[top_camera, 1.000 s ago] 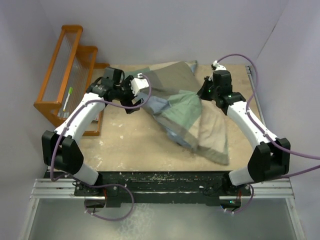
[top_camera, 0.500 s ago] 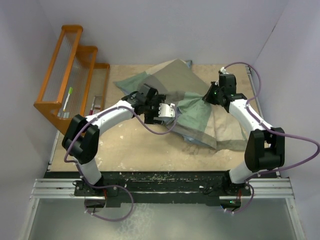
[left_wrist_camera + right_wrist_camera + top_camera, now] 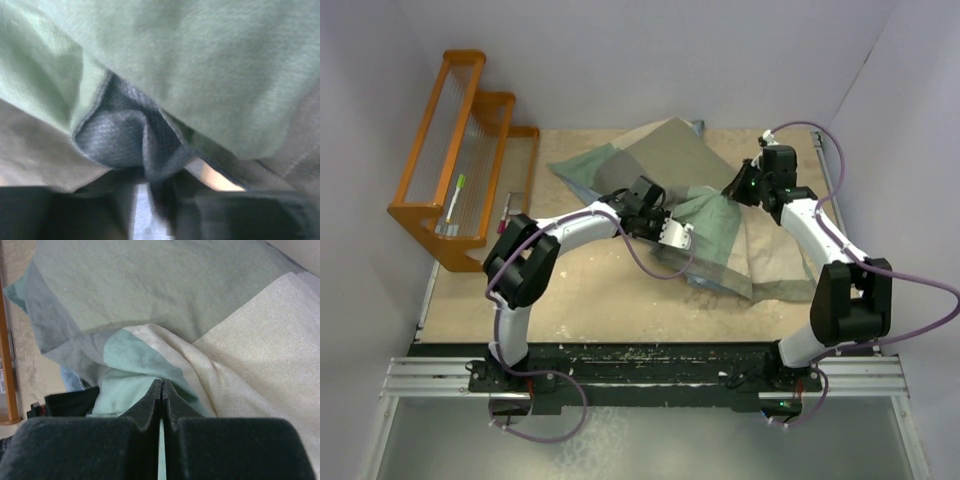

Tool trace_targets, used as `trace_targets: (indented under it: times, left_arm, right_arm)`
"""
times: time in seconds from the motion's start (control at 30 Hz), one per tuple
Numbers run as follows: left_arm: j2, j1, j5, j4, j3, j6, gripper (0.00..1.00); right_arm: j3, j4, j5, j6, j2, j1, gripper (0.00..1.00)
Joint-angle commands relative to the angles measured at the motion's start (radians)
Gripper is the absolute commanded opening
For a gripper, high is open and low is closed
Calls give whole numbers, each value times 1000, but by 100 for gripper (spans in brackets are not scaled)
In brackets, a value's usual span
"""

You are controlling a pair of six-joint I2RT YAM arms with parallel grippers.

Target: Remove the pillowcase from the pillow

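Observation:
The pillowcase [image 3: 670, 155] lies in a rumpled heap of green, grey-green and cream blocks across the middle and right of the table. I can make out no pillow under the cloth. My left gripper [image 3: 682, 238] reaches into the heap's near left side. In the left wrist view the left gripper [image 3: 150, 185] is shut on a dark blue-grey fold of the pillowcase [image 3: 200, 75]. My right gripper [image 3: 732, 190] sits on the heap's right side. In the right wrist view the right gripper [image 3: 161, 383] has its tips together, pinching a green fold of the pillowcase [image 3: 150, 285].
An orange wire rack [image 3: 460, 150] stands off the table's left rear edge, with a green stick in it. The sandy tabletop [image 3: 580, 290] shows bare to the left and front of the heap. Walls close in on the left, rear and right.
The left arm has swung from the heap's left rear into its middle, and its jaws have closed on a fold. The heap has sunk lower and spread. The right gripper has shifted slightly downward.

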Motion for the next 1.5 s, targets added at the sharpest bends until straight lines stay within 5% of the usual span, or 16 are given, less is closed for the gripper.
trace_targets:
  times: [0.0, 0.07, 0.17, 0.4, 0.63, 0.77, 0.9, 1.17, 1.47]
  left_arm:
    - [-33, -25, 17, 69, -7, -32, 3]
    - [-83, -22, 10, 78, 2, -103, 0]
    - [-156, -15, 0, 2, 51, -173, 0]
    - [-323, -15, -14, -243, 296, -301, 0]
    - [-363, -17, -146, -409, 541, -337, 0]
    - [-306, -18, -189, -548, 854, -390, 0]
    - [-259, -56, -232, -622, 1089, -420, 0]
    - [-230, -218, -472, -469, 1013, -320, 0]
    - [77, -90, -455, -380, 1034, -360, 0]
  right_arm:
    - [47, 28, -11, -17, -33, -6, 16]
    - [61, 15, 30, -30, -19, -6, 42]
    - [87, -10, 76, -58, 6, -6, 63]
    - [74, 32, 52, -125, -14, 24, 72]
    - [-32, 128, 115, -195, -269, 190, 84]
    - [-112, 169, 93, -216, -452, 233, 99]
    - [-130, 115, 11, -233, -586, 234, 100]
    - [-124, 7, -160, -205, -710, 239, 100]
    - [-212, -91, -79, -169, -824, 255, 100]
